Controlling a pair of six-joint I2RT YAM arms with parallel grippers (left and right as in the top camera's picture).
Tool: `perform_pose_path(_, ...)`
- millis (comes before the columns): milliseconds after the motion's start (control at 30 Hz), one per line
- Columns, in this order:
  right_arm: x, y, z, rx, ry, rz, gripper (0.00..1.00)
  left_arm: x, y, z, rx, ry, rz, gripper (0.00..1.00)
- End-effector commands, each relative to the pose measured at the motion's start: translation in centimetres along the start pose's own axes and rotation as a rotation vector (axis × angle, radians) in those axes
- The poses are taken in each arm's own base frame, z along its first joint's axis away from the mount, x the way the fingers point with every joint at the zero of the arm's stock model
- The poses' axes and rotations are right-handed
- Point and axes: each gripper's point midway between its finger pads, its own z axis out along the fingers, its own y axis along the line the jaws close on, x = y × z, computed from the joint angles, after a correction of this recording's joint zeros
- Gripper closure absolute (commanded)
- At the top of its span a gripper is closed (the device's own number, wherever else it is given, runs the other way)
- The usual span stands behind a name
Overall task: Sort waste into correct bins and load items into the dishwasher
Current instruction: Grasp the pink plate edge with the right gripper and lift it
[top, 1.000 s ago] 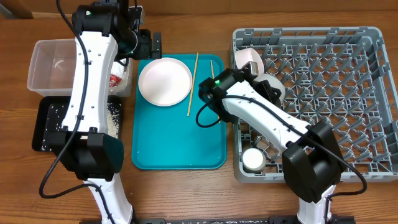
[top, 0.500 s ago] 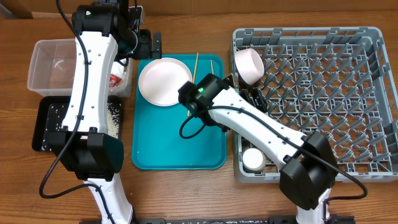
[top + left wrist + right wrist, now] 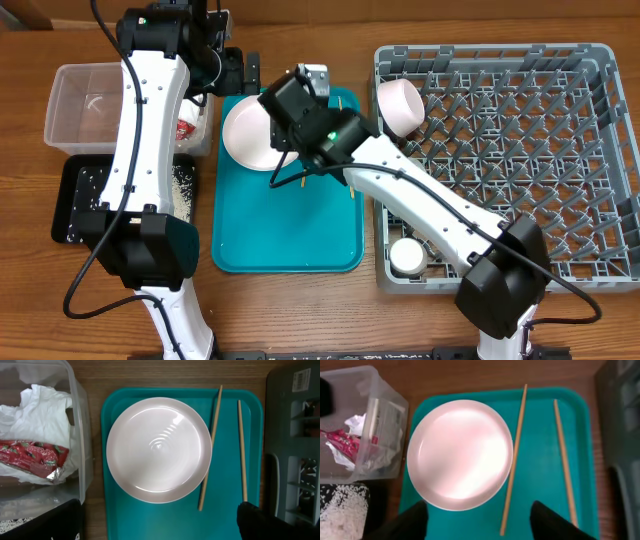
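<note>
A white plate (image 3: 245, 132) lies on the teal tray (image 3: 285, 240), with two wooden chopsticks (image 3: 512, 460) (image 3: 565, 465) to its right. My right gripper (image 3: 480, 527) hangs open over the plate's near edge and the left chopstick, nothing between its fingers (image 3: 405, 522). My left gripper (image 3: 157, 530) is open too, high over the tray's far end (image 3: 245, 72). The clear tub (image 3: 80, 435) holds the red wrapper (image 3: 32, 455) and white napkin (image 3: 40, 415). Rice (image 3: 183, 185) lies in the black tray (image 3: 75, 200). In the grey dish rack (image 3: 610, 150) are a white bowl (image 3: 400, 103) and a small cup (image 3: 407, 257).
The right arm (image 3: 420, 200) stretches from the table's front edge over the rack's left side to the teal tray and covers part of the chopsticks in the overhead view. The left arm (image 3: 145, 130) runs over the tub and the black tray.
My right gripper let go of the white bowl in the rack, then swung left and away to above the plate and chopsticks. The left arm has not moved.
</note>
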Motion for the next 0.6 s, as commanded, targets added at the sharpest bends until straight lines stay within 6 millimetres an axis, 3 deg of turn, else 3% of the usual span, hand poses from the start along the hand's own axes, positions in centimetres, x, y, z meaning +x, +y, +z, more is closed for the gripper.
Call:
perform_pose_path(0, 2.1, -1.2, 3.3, 0.013, 0.058, 0.210, 0.42, -0.5, -0.4, -0.8, 0.012, -0.025, -0.001, 0.00)
perform_pose_path(133, 3.2, -0.2, 5.9, -0.022, 0.082, 0.256, 0.48, -0.5, -0.4, -0.8, 0.012, -0.025, -0.001, 0.00)
perform_pose_path(333, 7.0, 0.3, 10.8, -0.031, 0.185, 0.328, 0.58, -0.5, -0.4, -0.8, 0.012, -0.025, -0.001, 0.00)
perform_pose_path(567, 9.6, -0.8, 12.8, 0.018, 0.249, 0.341, 0.60, -0.5, -0.4, -0.8, 0.012, -0.025, -0.001, 0.00)
